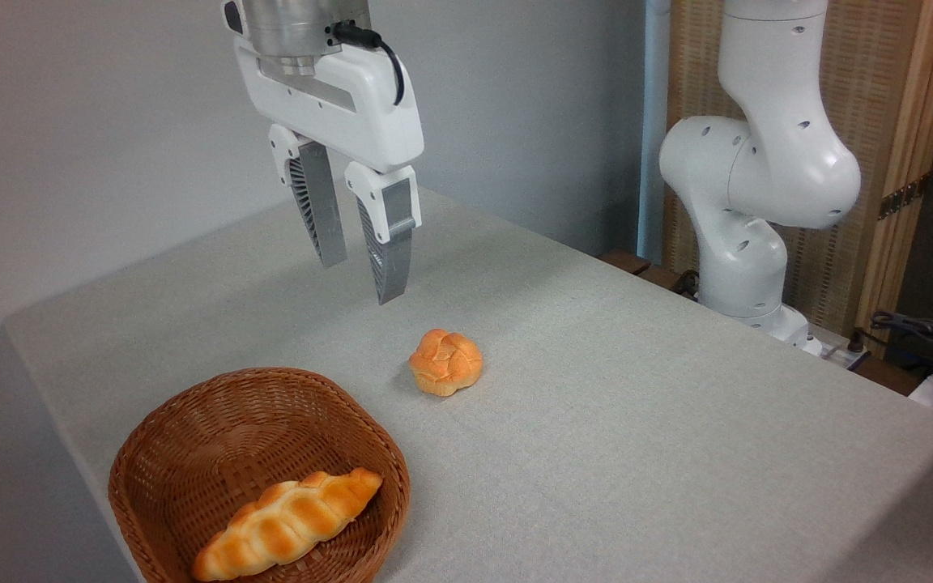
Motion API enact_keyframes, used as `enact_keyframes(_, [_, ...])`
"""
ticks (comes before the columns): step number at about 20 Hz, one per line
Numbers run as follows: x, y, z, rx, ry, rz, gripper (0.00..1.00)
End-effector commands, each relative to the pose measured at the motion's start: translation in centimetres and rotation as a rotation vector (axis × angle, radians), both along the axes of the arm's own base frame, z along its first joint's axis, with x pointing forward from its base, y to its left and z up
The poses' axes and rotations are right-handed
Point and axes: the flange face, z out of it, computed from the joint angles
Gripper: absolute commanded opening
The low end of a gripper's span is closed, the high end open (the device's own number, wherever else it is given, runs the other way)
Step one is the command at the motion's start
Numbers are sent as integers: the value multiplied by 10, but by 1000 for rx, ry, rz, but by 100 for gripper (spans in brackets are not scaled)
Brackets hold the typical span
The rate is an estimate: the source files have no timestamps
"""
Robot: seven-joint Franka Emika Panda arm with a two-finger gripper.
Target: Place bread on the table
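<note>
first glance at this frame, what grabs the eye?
The white claw hanging open and empty above the table, near the top left. Below it, a small knotted bun sits alone on the cloth. At bottom left, a wicker basket holds a longer braided loaf.

Glossy white arm [758, 162] — grey ribbed jaws, black cable [389, 61].

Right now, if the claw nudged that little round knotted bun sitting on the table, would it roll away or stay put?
The bun would probably scoot or wobble rather than roll far: its knotted top is lumpy and it seems to rest on a flatter base. It looks light for its size, so a small push should shift it. The cloth-covered table likely adds some grip.
</note>
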Motion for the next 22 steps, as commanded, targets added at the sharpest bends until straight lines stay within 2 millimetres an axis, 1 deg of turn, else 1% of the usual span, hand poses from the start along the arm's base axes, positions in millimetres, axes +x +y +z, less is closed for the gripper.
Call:
enact_keyframes(1, [-2, 3, 4, 1, 30, -8, 100])
enact_keyframes(4, [-2, 1, 8, 0, 23, -15, 100])
enact_keyframes(5, [-1, 4, 9, 0, 22, -10, 100])
enact_keyframes(9, [-1, 0, 8, -1, 23, -19, 100])
enact_keyframes(13, [-1, 1, 8, 6, 21, -19, 100])
enact_keyframes(18, [-1, -4, 7, 16, 24, -33, 100])
enact_keyframes(22, [-1, -4, 6, 27, 25, -34, 100])
